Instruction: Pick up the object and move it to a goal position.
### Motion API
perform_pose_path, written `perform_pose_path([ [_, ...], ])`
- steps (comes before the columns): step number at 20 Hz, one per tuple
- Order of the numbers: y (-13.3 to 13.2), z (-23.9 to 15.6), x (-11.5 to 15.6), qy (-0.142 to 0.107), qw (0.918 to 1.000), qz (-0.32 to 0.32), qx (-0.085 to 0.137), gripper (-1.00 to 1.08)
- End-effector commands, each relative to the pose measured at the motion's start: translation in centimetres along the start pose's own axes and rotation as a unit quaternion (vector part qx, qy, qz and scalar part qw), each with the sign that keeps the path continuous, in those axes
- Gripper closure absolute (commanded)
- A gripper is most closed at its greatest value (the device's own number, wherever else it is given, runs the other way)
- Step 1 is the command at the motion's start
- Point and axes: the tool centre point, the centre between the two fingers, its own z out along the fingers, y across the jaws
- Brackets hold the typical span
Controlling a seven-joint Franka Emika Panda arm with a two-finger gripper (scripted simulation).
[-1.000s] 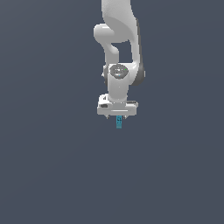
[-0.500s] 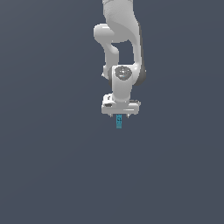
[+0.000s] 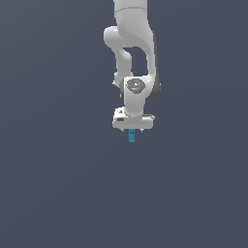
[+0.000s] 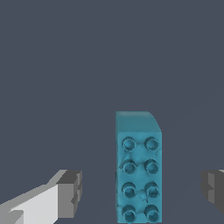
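The object [image 3: 131, 136] is a tiny teal-blue block, taller than wide, directly under the white hand in the exterior view. In the wrist view the object [image 4: 138, 175] shows two rows of round studs on its top face. My gripper [image 3: 131, 130] hangs just above it and stands open. The wrist view has my gripper [image 4: 142, 190] straddling the block: one dark-tipped finger [image 4: 70, 192] sits on one side and the other finger [image 4: 213, 188] on the opposite side. A clear gap remains between each finger and the block, so neither touches it.
A plain dark grey surface [image 3: 58, 184] fills both views. The white arm [image 3: 133, 43] rises from the hand to the exterior view's top edge. Nothing else is in view.
The hand has shifted slightly to the exterior view's right and sunk a little closer to the block. The block itself has stayed where it was.
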Motion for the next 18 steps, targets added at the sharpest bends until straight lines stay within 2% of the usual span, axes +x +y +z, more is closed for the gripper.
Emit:
perform_pose_path([
  [1, 0.0, 1.2, -0.1, 0.000, 1.0000, 0.000, 0.000, -0.92],
  [9, 0.0, 2.9, -0.1, 0.000, 1.0000, 0.000, 0.000, -0.92],
  [10, 0.0, 2.9, -0.1, 0.000, 1.0000, 0.000, 0.000, 1.08],
  [18, 0.0, 2.9, -0.1, 0.000, 1.0000, 0.000, 0.000, 1.08],
])
